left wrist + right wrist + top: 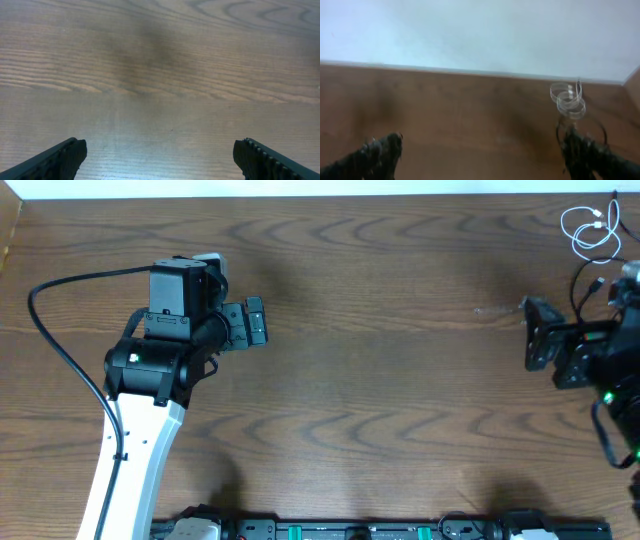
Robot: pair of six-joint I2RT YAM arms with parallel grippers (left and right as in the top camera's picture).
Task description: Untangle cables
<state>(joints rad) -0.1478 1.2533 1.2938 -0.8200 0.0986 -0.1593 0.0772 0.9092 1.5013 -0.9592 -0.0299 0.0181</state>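
The white cable [593,228] lies at the far right corner of the worktop [380,380], drawn up into a few small loops, with its little plug showing among them. Just nearer to us, a thin dark cord curves beside the right arm, and we take it to be the black cable [578,286]. From the right wrist view it shows behind one finger of the right hand [480,145]. That view is blurred, so we cannot tell whether cord and finger touch.

From overhead the white loops and the dark curve sit near each other and do not seem to cross. We cannot rule out a touching point where the arm hides the cord.

The right hand stands with its fingers wide apart and nothing between them. The left hand [160,155] hovers well away over the left half of the worktop. Its fingers are also spread, with only bare wood under them.

We judge the task to be well advanced. The two cords look parted, neither hand grips anything, and no knot shows.

What may be left is small: laying the black cable farther from the white one, and perhaps opening the white loops if a straight cord is wanted. We cannot rule out the black cable snagging on the right finger when that arm moves.
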